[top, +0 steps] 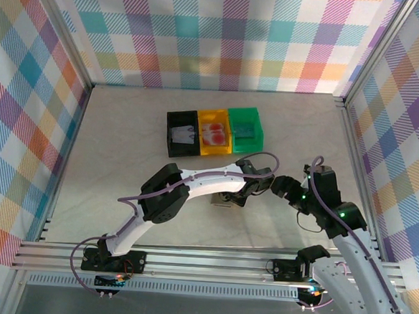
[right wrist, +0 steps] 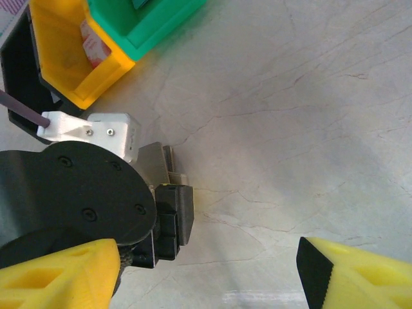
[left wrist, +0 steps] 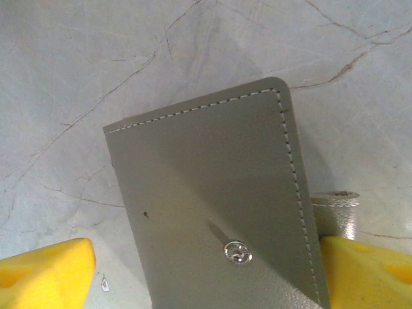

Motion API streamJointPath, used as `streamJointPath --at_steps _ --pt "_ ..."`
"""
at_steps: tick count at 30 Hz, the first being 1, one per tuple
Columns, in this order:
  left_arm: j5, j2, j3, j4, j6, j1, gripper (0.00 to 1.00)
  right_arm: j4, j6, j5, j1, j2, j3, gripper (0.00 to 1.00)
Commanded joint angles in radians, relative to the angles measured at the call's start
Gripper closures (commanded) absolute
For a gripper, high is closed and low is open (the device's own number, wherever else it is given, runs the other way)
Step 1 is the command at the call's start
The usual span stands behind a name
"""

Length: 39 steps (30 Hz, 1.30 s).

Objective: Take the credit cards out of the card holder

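The left gripper point(left wrist: 206, 257) is open around the card holder point(left wrist: 212, 187); squeeze both sides evenly. At 3 o'clock, the right gripper point(right wrist: 209, 257) is open, empty.

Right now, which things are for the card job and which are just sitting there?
For the job: card holder, red card, pale card, teal card.
Just sitting there: black bin, yellow bin, green bin, each with one card inside.

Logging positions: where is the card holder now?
Top view, centre: the card holder lies on the table under the left gripper, on the arms' side of the yellow bin.
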Motion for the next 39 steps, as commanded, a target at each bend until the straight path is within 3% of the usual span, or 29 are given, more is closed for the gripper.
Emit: streamJointPath --at_steps 1,12,17,20,28,39 --pt "-0.033 0.012 0.016 -0.050 0.021 -0.002 0.14 0.074 -0.009 -0.061 0.010 -0.010 0.022 0.25" --pt "-0.061 -0.006 0.023 -0.071 0.006 -0.012 0.11 0.079 -0.015 -0.070 0.010 -0.012 0.020 0.25" --pt "-0.077 0.000 0.023 -0.077 0.009 -0.011 0.15 0.080 -0.016 -0.073 0.010 -0.012 0.021 0.26" --pt "-0.082 0.000 0.018 -0.074 0.011 -0.009 0.27 0.080 -0.016 -0.075 0.011 -0.013 0.024 0.26" --pt "-0.082 -0.063 -0.004 -0.046 0.019 0.000 0.43 0.081 -0.013 -0.084 0.010 -0.015 0.021 0.26" --pt "-0.052 -0.116 -0.042 -0.009 0.038 0.020 0.78 0.086 -0.001 -0.100 0.009 -0.015 0.015 0.26"
